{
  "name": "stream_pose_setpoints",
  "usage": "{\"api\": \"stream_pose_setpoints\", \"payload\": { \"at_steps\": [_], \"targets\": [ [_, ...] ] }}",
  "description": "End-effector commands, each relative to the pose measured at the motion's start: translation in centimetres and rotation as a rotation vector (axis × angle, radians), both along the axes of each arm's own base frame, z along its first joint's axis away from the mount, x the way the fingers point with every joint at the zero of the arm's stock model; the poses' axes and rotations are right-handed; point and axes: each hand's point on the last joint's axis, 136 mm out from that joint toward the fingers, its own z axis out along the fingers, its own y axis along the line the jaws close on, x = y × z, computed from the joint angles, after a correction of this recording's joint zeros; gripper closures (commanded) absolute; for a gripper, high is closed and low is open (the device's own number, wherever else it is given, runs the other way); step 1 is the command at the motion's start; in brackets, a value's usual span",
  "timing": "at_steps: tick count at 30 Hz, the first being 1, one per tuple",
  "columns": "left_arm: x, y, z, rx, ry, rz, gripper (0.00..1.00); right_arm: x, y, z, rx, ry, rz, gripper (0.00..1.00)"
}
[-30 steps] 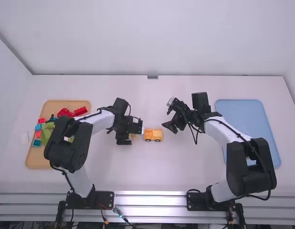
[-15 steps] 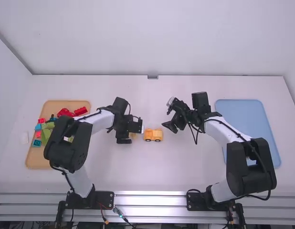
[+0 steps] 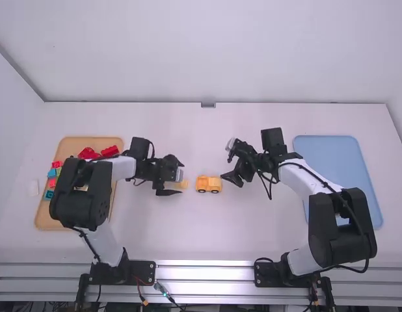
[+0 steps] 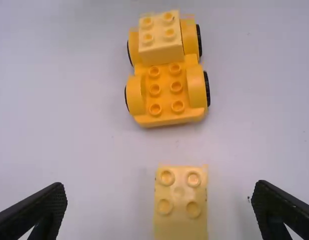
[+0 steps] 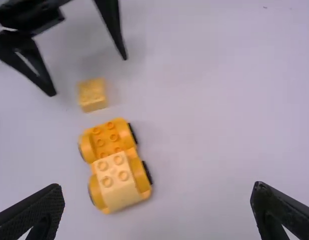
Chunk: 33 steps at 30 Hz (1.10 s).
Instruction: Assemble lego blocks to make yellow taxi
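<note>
Left arm bends at the elbow and reaches in toward the middle, gripper low, fingers spread around a loose pale-yellow plastic block, not touching it. Right arm bent too, angled inward from the right, its gripper fingers apart, nothing held. Orange-yellow plastic car base with black-rimmed wheels sits upright on the white table between both grippers, pale-yellow studded block on one end; loose block near the other end.
</note>
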Motion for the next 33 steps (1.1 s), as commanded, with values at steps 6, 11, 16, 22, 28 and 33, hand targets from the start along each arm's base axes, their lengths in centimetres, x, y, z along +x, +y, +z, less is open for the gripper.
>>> {"api": "stream_pose_setpoints", "payload": {
  "at_steps": [6,11,16,22,28,33],
  "targets": [
    [0.0,-0.9,-1.5,-0.174,0.149,0.014,0.01,-2.4,1.7,-0.3,0.151,-0.094,0.171,0.01],
    [0.2,-1.0,-2.1,-0.183,0.169,-0.060,0.01,-3.7,2.4,-2.0,0.247,-0.086,0.212,0.01],
    [-0.1,-0.2,-3.3,-0.093,0.149,-0.083,0.12,-4.2,2.5,-3.5,0.278,-0.067,0.214,0.01],
    [-0.1,-0.2,-4.1,-0.092,0.154,-0.043,0.43,-4.3,2.9,-4.3,0.288,-0.041,0.205,0.01],
    [-0.1,-0.2,-4.4,-0.095,0.161,-0.021,0.51,-4.2,2.9,-4.8,0.261,-0.039,0.195,0.01],
    [-0.1,-0.1,-4.7,-0.078,0.168,-0.014,0.44,-4.2,2.7,-5.1,0.246,-0.039,0.184,0.01]
  ]
}}
